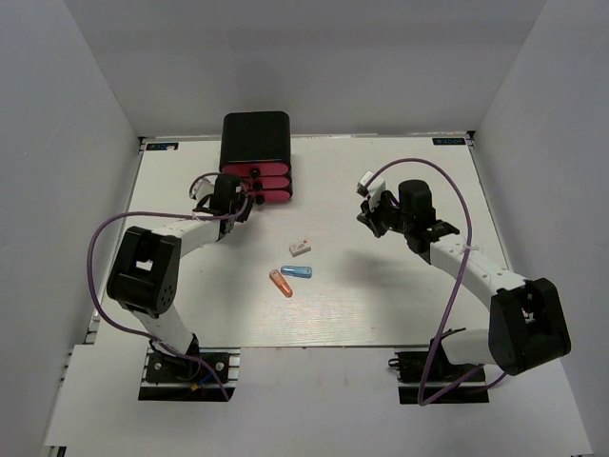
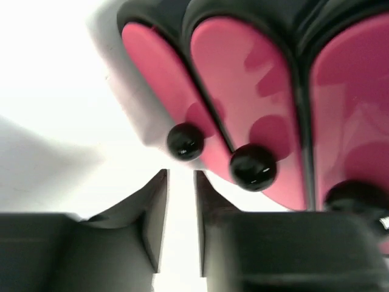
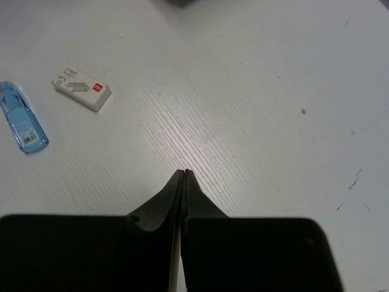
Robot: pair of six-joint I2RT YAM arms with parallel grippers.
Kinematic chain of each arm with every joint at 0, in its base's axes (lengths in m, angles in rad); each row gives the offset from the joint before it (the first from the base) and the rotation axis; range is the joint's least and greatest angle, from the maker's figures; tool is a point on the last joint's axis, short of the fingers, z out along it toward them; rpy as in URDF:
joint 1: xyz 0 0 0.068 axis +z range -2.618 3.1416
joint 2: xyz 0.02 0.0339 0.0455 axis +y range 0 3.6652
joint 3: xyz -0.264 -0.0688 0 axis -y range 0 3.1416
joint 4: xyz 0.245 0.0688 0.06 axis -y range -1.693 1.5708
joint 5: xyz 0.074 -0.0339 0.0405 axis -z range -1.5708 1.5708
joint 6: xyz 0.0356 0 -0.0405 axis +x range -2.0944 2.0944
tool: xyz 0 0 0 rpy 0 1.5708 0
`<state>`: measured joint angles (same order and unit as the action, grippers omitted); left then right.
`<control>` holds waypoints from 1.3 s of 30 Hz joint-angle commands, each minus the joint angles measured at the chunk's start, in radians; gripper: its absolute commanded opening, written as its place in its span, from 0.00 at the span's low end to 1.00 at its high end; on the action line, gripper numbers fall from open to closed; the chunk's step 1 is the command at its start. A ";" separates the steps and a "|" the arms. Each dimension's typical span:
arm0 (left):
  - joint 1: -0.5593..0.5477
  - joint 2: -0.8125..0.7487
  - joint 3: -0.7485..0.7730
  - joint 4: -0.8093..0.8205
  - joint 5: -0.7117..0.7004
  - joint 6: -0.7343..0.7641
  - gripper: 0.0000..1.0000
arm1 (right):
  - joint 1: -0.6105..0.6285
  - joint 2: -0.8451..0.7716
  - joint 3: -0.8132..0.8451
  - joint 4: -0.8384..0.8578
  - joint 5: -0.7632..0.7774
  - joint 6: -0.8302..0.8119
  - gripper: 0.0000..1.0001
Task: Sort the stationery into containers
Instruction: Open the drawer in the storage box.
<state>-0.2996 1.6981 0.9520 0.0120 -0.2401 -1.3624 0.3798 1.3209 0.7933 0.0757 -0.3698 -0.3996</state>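
Three pink-red drawers (image 1: pixel 258 183) with black knobs sit stacked in a black cabinet (image 1: pixel 255 138) at the back of the table. My left gripper (image 1: pixel 226 200) is right in front of them, slightly open with nothing between its fingers. In the left wrist view the gripper (image 2: pixel 181 175) sits just below one knob (image 2: pixel 185 142), with a second knob (image 2: pixel 252 166) to its right. A white eraser block (image 1: pixel 301 248), a light blue piece (image 1: pixel 297 272) and an orange piece (image 1: pixel 281 283) lie mid-table. My right gripper (image 1: pixel 369 217) is shut and empty, right of them. The right wrist view shows the gripper (image 3: pixel 185 173), the eraser (image 3: pixel 81 87) and the blue piece (image 3: pixel 23 125).
White walls enclose the table (image 1: pixel 400 314) on the left, back and right. Purple cables loop from both arms. A third knob (image 2: pixel 355 198) shows at the right edge of the left wrist view.
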 commanded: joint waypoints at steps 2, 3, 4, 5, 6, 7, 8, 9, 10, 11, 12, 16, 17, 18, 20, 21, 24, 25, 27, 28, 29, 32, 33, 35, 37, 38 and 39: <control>-0.004 -0.054 -0.021 0.058 0.045 0.049 0.39 | -0.005 -0.026 -0.009 0.007 -0.017 -0.008 0.00; -0.004 -0.064 -0.030 0.083 0.045 0.060 0.40 | -0.007 -0.026 -0.008 0.009 -0.017 -0.008 0.00; -0.004 -0.064 -0.039 0.094 0.056 0.060 0.42 | -0.005 -0.026 -0.009 0.009 -0.017 -0.008 0.00; -0.004 -0.064 -0.039 0.109 0.056 0.074 0.42 | -0.009 -0.028 -0.011 0.009 -0.018 -0.008 0.00; -0.004 -0.074 -0.050 0.144 0.065 0.098 0.44 | -0.009 -0.028 -0.011 0.009 -0.017 -0.008 0.00; -0.004 -0.074 -0.061 0.157 0.065 0.108 0.47 | -0.009 -0.028 -0.014 0.009 -0.014 -0.010 0.00; -0.004 -0.074 -0.061 0.166 0.065 0.117 0.47 | -0.007 -0.029 -0.012 0.009 -0.017 -0.010 0.00; -0.004 -0.074 -0.061 0.184 0.076 0.141 0.48 | -0.010 -0.029 -0.016 0.009 -0.017 -0.011 0.00; -0.004 -0.074 -0.061 0.193 0.076 0.152 0.48 | -0.009 -0.029 -0.017 0.009 -0.017 -0.012 0.00; -0.004 -0.074 -0.061 0.203 0.076 0.163 0.49 | -0.009 -0.031 -0.017 0.009 -0.015 -0.015 0.00; 0.005 -0.074 -0.061 0.216 0.088 0.178 0.49 | -0.009 -0.028 -0.016 0.007 -0.015 -0.015 0.00; 0.005 -0.055 -0.050 0.255 0.097 0.232 0.51 | -0.010 -0.026 -0.022 0.010 -0.017 -0.019 0.00; 0.005 -0.043 -0.041 0.264 0.107 0.246 0.51 | -0.010 -0.028 -0.022 0.016 -0.018 -0.019 0.00; 0.005 -0.043 -0.041 0.264 0.107 0.246 0.51 | -0.012 -0.026 -0.022 0.015 -0.017 -0.019 0.00; 0.005 -0.020 -0.027 0.273 0.107 0.260 0.51 | -0.012 -0.025 -0.020 0.016 -0.018 -0.018 0.00; 0.005 -0.020 -0.027 0.284 0.107 0.260 0.51 | -0.015 -0.026 -0.020 0.013 -0.023 -0.019 0.00; 0.005 0.000 -0.018 0.304 0.107 0.260 0.51 | -0.015 -0.025 -0.020 0.016 -0.021 -0.022 0.00; 0.005 0.000 -0.007 0.304 0.098 0.260 0.51 | -0.012 -0.025 -0.019 0.016 -0.021 -0.022 0.00; 0.005 0.009 0.004 0.295 0.097 0.260 0.51 | -0.015 -0.023 -0.020 0.018 -0.021 -0.024 0.00; 0.005 0.020 0.004 0.295 0.097 0.260 0.51 | -0.016 -0.025 -0.019 0.019 -0.023 -0.025 0.00; 0.005 0.029 0.014 0.308 0.097 0.269 0.52 | -0.015 -0.025 -0.020 0.018 -0.023 -0.024 0.00; 0.005 0.054 0.025 0.309 0.097 0.269 0.52 | -0.016 -0.023 -0.019 0.018 -0.023 -0.028 0.00; 0.005 0.054 0.039 0.296 0.097 0.269 0.52 | -0.013 -0.025 -0.019 0.021 -0.026 -0.030 0.00; 0.005 0.063 0.039 0.296 0.097 0.278 0.52 | -0.018 -0.022 -0.016 0.018 -0.027 -0.031 0.00; 0.005 0.063 0.039 0.296 0.097 0.278 0.52 | -0.016 -0.023 -0.016 0.018 -0.029 -0.035 0.00; 0.005 0.063 0.039 0.296 0.097 0.278 0.50 | -0.016 -0.023 -0.017 0.016 -0.032 -0.035 0.00; 0.005 0.063 0.039 0.296 0.088 0.278 0.45 | -0.013 -0.022 -0.014 0.016 -0.035 -0.035 0.00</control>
<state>-0.2981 1.7729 0.9611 0.2989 -0.1413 -1.1061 0.3676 1.3209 0.7868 0.0700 -0.3779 -0.4267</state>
